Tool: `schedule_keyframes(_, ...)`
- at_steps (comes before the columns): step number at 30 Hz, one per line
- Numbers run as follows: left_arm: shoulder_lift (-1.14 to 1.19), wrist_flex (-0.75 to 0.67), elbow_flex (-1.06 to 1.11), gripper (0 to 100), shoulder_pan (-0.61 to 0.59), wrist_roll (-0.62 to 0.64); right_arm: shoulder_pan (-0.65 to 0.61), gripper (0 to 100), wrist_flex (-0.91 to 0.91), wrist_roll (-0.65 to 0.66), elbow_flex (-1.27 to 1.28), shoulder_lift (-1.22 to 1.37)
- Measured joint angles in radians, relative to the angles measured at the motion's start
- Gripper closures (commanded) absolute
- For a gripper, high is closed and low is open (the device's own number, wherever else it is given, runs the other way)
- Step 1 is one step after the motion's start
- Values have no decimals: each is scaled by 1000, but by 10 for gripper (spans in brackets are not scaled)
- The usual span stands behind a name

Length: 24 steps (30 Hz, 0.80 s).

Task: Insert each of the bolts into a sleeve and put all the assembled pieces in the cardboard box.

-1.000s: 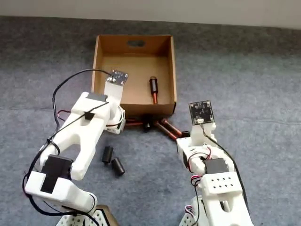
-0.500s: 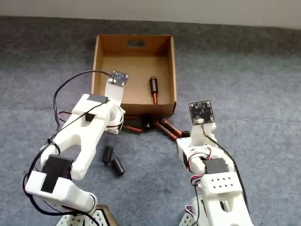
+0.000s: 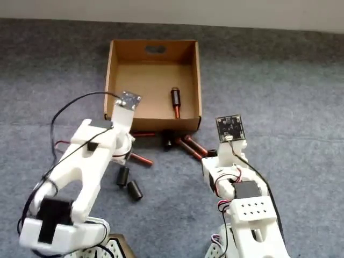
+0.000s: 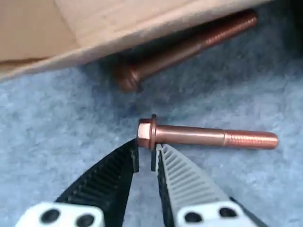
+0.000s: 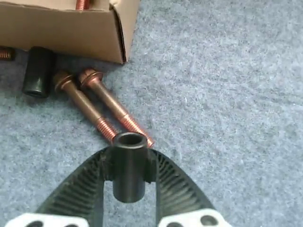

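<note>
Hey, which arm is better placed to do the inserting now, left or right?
Probably left. The left tool pinches a bolt by its head flange, shank free. The right tool grips a sleeve, bore end showing, so it can just present it.

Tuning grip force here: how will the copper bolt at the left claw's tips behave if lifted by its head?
The bolt looks like solid metal: probably stiff and heavy for its size. Pinched only at the head by the left claw, its long shank may pivot downward. Released, it could roll, though the carpet likely damps that.
</note>
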Motion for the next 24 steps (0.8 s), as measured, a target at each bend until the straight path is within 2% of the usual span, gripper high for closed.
schedule_keyframes(5,-153,2,66,990,-28,-189,0,993,0,0,0,0)
schedule_keyframes(12,-74,-8,69,988,11,-382,0,993,0,0,0,0)
schedule_keyframes(16,44,-17,2,882,37,-391,0,993,0,0,0,0)
schedule_keyframes(18,71,-17,-25,834,38,-351,0,993,0,0,0,0)
schedule_keyframes(24,61,-17,-44,852,38,-308,0,993,0,0,0,0)
